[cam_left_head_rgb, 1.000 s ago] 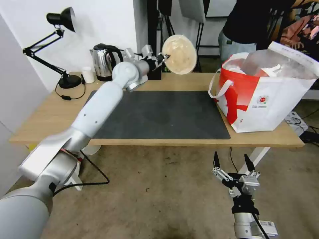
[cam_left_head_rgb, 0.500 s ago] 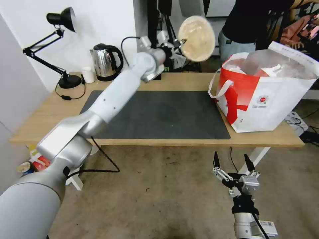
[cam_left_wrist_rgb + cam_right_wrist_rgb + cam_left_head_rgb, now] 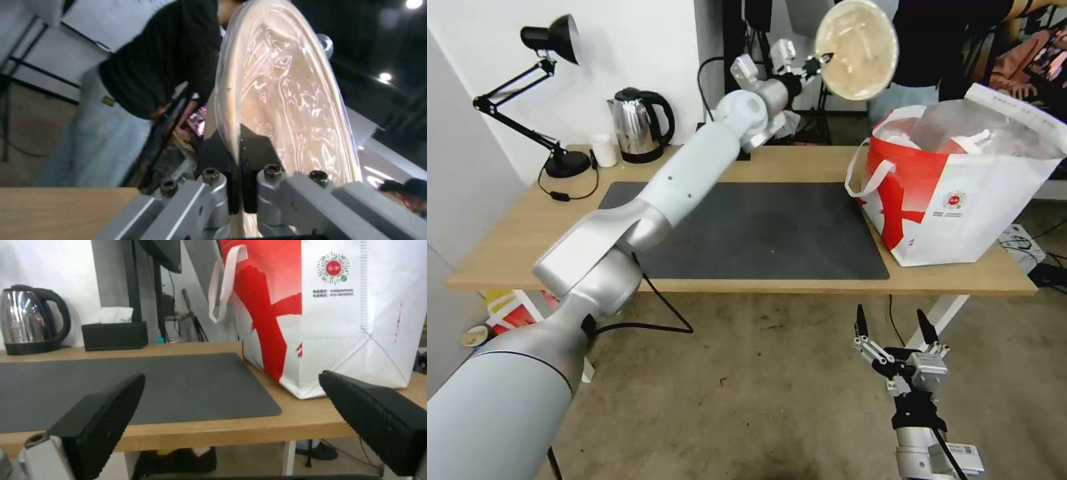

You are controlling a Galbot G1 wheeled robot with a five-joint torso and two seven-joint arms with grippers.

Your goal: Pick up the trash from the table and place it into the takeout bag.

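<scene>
The right gripper (image 3: 892, 327) is in front of the table's (image 3: 520, 233) near edge, a little above the top, fingers spread and holding nothing. The bag (image 3: 960, 200) stands on the table's right end, its mouth open; the contents are hard to make out. Farther back, the left gripper (image 3: 820, 61) pinches the rim of the paper bowl (image 3: 857, 50), held on edge in the air above the far edge, left of the bag; the bowl's top is cut off.

White wall (image 3: 627, 47) behind; bare concrete floor (image 3: 747, 387); black desk lamp (image 3: 550, 40), steel kettle (image 3: 637, 123) at rear.
</scene>
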